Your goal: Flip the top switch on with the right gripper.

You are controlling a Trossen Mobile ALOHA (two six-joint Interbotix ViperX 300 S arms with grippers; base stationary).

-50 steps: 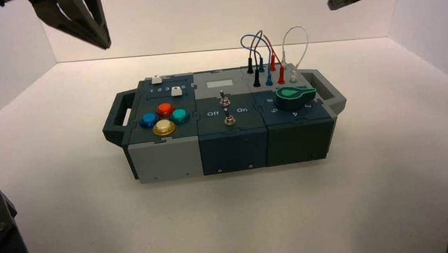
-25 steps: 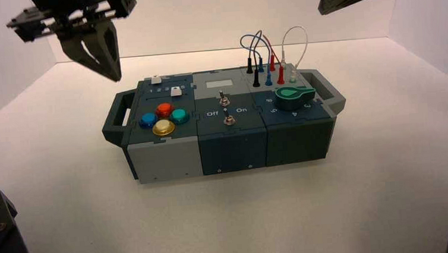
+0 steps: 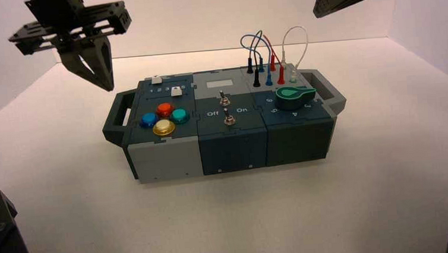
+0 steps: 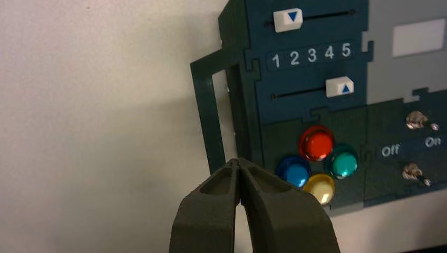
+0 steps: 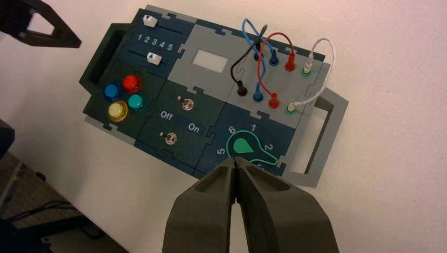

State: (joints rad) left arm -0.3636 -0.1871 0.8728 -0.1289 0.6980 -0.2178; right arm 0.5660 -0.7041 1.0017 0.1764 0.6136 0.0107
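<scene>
1. Right end effector (image 5: 235,161) is closed, its two dark fingers meeting at the tips; I have it raised at the far right, apart from the box (image 3: 233,152).
2. My left end effector (image 4: 237,161) is closed too, hanging tips-down near the box's far left corner, touching nothing I can see.
3. I find the top switch (image 3: 224,100), a small silver toggle, in the box's middle column, with neither end effector on it. The other silver toggle (image 3: 229,119) stands just nearer me, with "Off" and "On" lettered between them.
4. Right of the switches sits the green knob (image 3: 293,96); on the far side beyond it, black, blue, red and white wires (image 3: 269,52) loop up from their sockets.
5. Left of the switches I see four round buttons (image 3: 165,118): red far, blue left, green right, yellow near.
6. Beyond those are two white sliders, the far one (image 4: 288,20) at its track's left end, the near one (image 4: 339,87) at its right.
7. Everything on the box rests with it on the pale tabletop (image 3: 234,215).
</scene>
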